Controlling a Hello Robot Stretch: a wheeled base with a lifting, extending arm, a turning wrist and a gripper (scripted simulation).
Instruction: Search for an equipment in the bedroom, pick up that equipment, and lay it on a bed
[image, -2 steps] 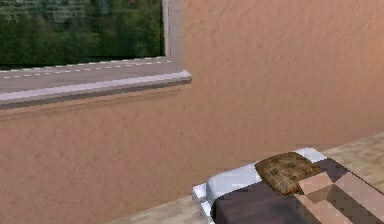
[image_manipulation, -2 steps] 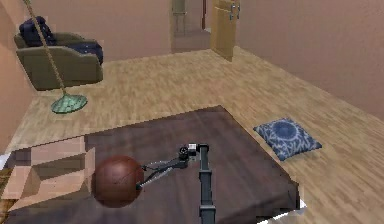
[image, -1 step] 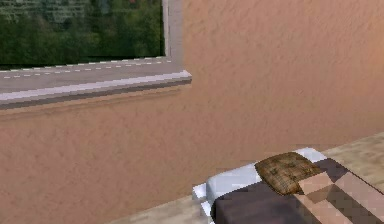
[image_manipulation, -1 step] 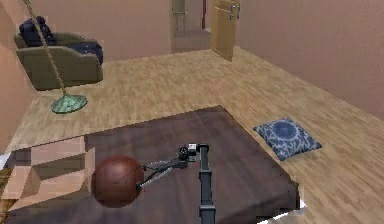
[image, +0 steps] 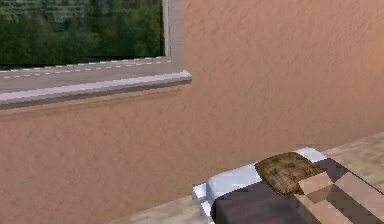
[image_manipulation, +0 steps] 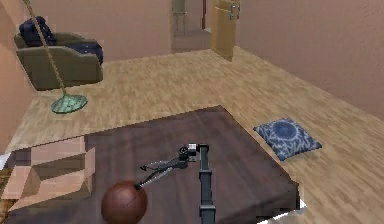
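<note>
Arm side view. The arm (image_manipulation: 205, 185) lies out over the bed (image_manipulation: 250, 150), whose dark cover carries everything we note here. The gripper (image_manipulation: 143, 176) points left and slightly down in the picture. Its fingers (image_manipulation: 158, 171) run straight at a round reddish-brown ball (image_manipulation: 124, 203), which we take for the equipment. The ball sits at the fingers' far end, just beside the cardboard box (image_manipulation: 45, 172). It is a sphere with no long axis, so approach angle should matter little. We cannot tell the fingers' state, nor whether the ball is held or rests on the cover. Judgement: if held, letting go here would lay it on the bed. Risk: it rolls off the bed.
</note>
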